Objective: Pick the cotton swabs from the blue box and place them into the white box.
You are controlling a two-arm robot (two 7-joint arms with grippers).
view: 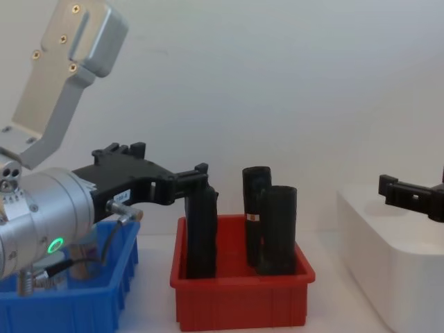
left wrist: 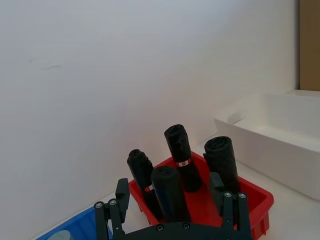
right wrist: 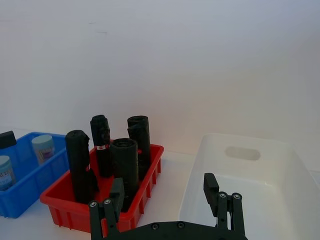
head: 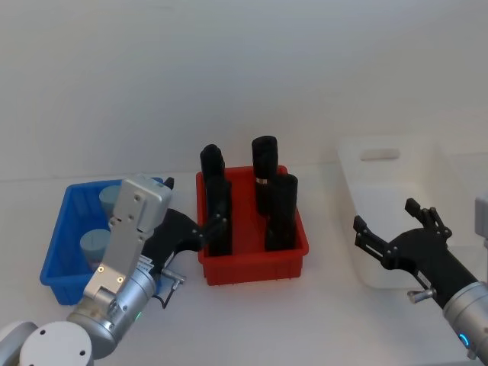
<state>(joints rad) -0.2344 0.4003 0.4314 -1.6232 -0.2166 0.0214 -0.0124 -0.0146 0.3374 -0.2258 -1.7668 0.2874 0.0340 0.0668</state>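
The blue box (head: 61, 229) stands at the table's left with two cotton swabs jars in it, one at the back (head: 113, 200) and one nearer (head: 97, 245). They also show in the right wrist view, the back jar (right wrist: 42, 147) and the nearer jar (right wrist: 4, 170). My left gripper (head: 197, 206) hangs open and empty between the blue box and the red bin, its fingers (left wrist: 117, 200) spread. The white box (head: 381, 183) sits at the right. Above its near left corner my right gripper (head: 387, 217) is open and holds nothing.
A red bin (head: 252, 263) with several tall black cylinders (head: 264, 164) stands in the middle, between the blue and white boxes. A plain white wall closes off the table behind. Bare table lies in front of the bins.
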